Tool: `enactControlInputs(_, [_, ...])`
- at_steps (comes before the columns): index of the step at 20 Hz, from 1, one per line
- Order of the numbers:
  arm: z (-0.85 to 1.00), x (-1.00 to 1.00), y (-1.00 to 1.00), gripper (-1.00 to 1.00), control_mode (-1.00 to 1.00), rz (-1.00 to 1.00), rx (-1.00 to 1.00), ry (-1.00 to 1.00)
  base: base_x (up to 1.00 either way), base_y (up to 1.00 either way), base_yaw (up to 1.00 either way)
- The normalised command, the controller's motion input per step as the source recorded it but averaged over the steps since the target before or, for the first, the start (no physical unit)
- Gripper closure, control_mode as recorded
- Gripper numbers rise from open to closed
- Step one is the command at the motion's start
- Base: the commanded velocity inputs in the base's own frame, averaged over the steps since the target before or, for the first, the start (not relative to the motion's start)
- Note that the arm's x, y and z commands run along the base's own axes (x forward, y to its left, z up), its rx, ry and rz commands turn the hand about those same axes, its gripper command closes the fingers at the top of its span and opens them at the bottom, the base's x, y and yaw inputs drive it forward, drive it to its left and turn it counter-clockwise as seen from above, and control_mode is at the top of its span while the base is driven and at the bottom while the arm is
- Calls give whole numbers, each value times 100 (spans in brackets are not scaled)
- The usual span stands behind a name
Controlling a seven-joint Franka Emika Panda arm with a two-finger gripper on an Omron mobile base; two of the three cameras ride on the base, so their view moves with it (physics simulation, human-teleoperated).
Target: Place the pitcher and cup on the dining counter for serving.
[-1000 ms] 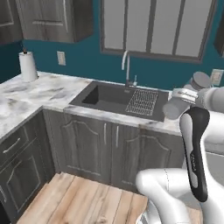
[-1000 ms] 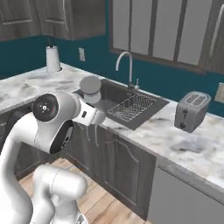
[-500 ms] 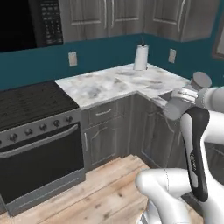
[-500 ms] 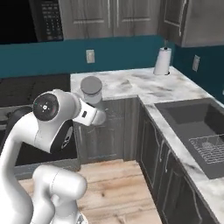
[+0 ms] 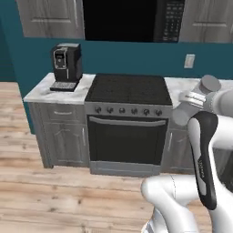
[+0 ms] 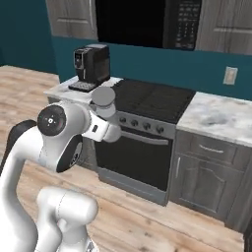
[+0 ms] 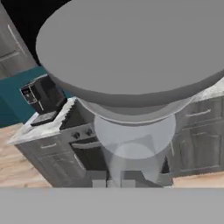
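Swung left with the base since a second ago: sink gone from view, black stove (image 5: 125, 88) and coffee machine (image 5: 66, 66) now ahead. Carried high in front of the arm, the pitcher (image 6: 104, 99), grey lid uppermost, clamped tight in the gripper (image 5: 191, 97) just under that lid. Probably rigid, smooth-sided and top-heavy when full; best kept upright, gripped at the narrow neck. Dining counter yet to come.

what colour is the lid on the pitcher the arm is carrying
Darker grey, on the paler grey pitcher; the lid shows best in the hand view.
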Motion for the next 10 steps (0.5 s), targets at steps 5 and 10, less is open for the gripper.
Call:
enactControlInputs(5, [0, 0, 0, 100, 100, 0, 0, 0, -3, 0, 100])
enactControlInputs(10, [0, 0, 0, 100, 100, 0, 0, 0, 0, 0, 100])
